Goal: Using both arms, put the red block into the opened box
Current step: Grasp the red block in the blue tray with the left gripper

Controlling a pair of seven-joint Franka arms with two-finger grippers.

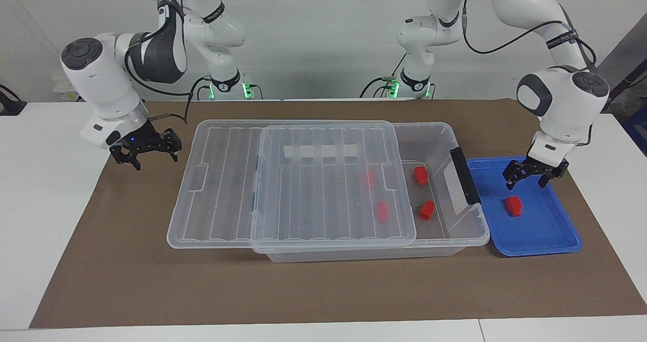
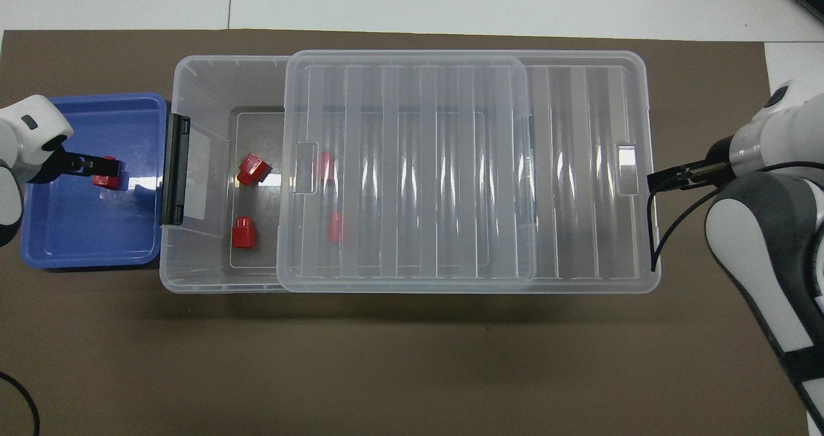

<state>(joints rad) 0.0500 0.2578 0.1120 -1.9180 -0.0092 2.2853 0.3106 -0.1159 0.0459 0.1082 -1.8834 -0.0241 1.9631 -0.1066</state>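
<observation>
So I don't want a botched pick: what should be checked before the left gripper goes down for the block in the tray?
1. Left gripper open: ok.
2. Left gripper over the red block in the blue tray: ok.
3. Block not yet touched: ok.
4. Box open at the tray end, lid slid aside: ok.
5. Right gripper open, waiting at the lid's end: ok.

The lid (image 1: pixel 333 180) covers most of the box (image 1: pixel 445 135), leaving open only the end by the black latch (image 1: pixel 465 175), beside the blue tray (image 1: pixel 551 236), whose top is uncovered.
</observation>
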